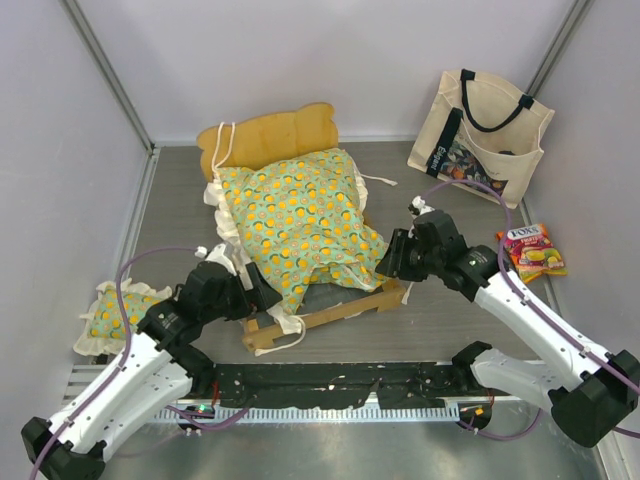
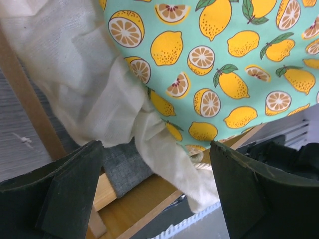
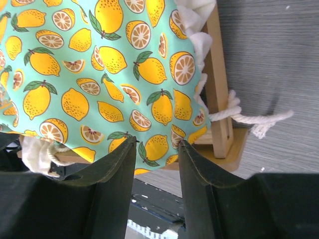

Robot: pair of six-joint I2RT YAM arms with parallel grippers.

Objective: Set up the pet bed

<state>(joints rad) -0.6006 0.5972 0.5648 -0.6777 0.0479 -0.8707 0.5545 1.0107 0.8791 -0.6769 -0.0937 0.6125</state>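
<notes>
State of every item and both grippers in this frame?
wooden frame: flat on table, cushion on it
mattress cushion: on frame, rumpled, near end bunched
small pillow: flat on table, off the bed
tote bag: upright at back wall
candy packet: flat on table
left gripper: open, at cushion's edge
right gripper: open, at cushion's edge

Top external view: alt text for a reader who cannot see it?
A lemon-print cushion lies rumpled on a small wooden pet bed frame mid-table, the left gripper at its near-left corner, the right gripper at its near-right edge. A matching pillow lies at left; a cream tote bag and a sweets packet sit at right.
</notes>
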